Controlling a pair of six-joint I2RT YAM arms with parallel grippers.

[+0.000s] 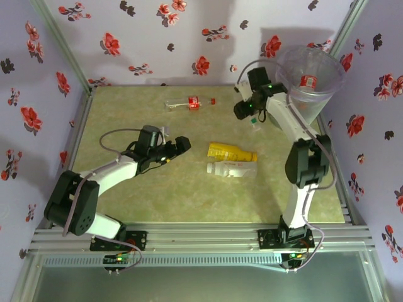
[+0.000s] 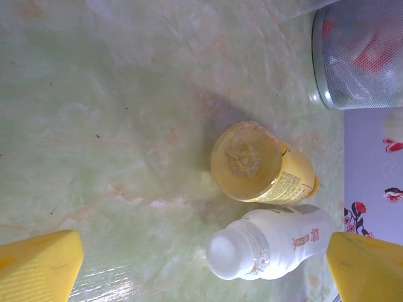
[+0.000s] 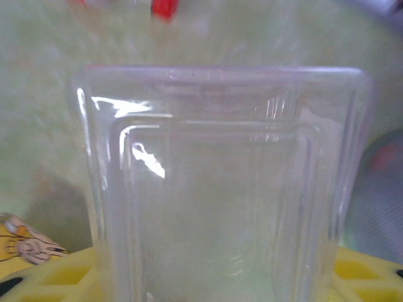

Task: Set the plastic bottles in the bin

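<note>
The left gripper point(image 1: 183, 145) hangs low over the middle-left of the table point(image 1: 126, 201) with its jaws spread wide and nothing between them. In the left wrist view its yellow fingertips point(image 2: 41, 264) sit at the two bottom corners, well apart. Toward the back of the table, left of centre, a red-label bottle point(image 1: 182, 102) lies on its side. Its small red cap is at its right end. Near the table's middle, just right of the left gripper, a yellow bottle point(image 1: 232, 152) and a white bottle point(image 1: 232, 168) lie side by side, the yellow one farther back. In the left wrist view the yellow bottle point(image 2: 261, 163) turns its base to the camera and the white bottle point(image 2: 277, 245) turns its white cap. Whether they touch I cannot tell. Farther right and toward the back, the right gripper point(image 1: 252, 116) is raised just left of the bin point(image 1: 296, 94). It is clamped on a clear bottle point(image 3: 220, 189), whose ribbed, squarish body stands close before the right wrist camera, between the yellow fingers point(image 3: 371, 270) along the bottom edge. From above, a pale end of that clear bottle point(image 1: 255, 124) shows just under the gripper. The bin stands in the far right corner, and its meshed wall point(image 2: 362, 56) shows at the upper right of the left wrist view. Inside the bin lies a binned bottle point(image 1: 308, 80) with a red label.
</note>
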